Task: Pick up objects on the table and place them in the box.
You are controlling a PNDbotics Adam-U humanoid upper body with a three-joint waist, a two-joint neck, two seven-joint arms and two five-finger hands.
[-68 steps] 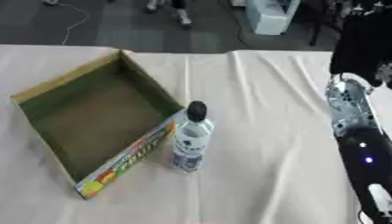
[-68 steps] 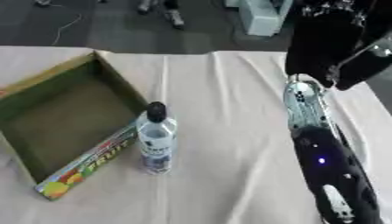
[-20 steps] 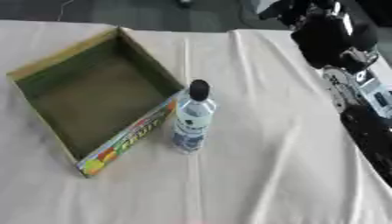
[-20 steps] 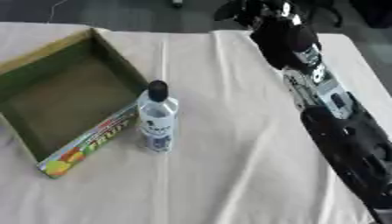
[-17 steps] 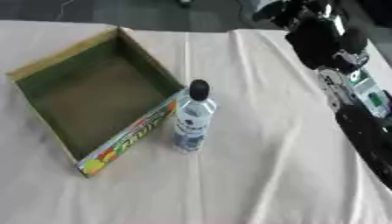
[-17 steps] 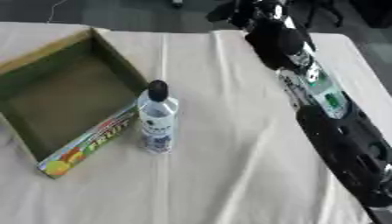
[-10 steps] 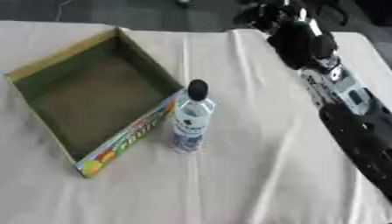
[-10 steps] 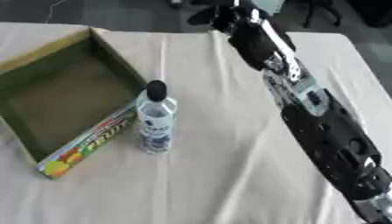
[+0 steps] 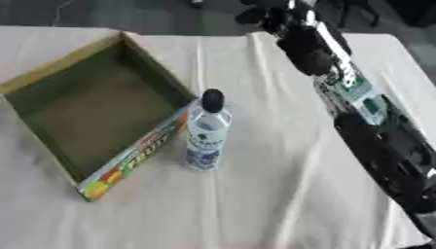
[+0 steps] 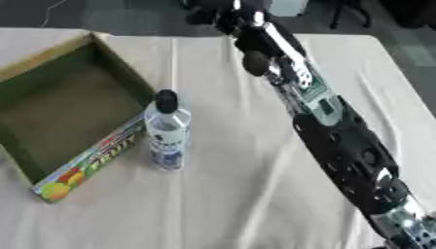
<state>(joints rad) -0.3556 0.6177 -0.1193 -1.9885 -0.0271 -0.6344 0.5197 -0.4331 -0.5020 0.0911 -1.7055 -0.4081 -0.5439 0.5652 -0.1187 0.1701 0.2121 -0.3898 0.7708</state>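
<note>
One bottle [image 9: 206, 133] is seen upright on the desk [image 9: 281, 194], just beside the empty box [image 9: 89, 104]. It is judged light, smooth and easily tipped; a mid-body grasp is advised. The right hand [image 10: 213, 14] is open and holds nothing.

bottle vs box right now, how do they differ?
The bottle stands upright and narrow; the box lies low and wide, open at the top. The bottle is clear with a black cap and a blue label; the box is cardboard, dark green inside, with fruit print on its near side. The bottle is closed; the box shows nothing inside. Both sit on the cloth-covered table, side by side, neither held by a hand.
</note>
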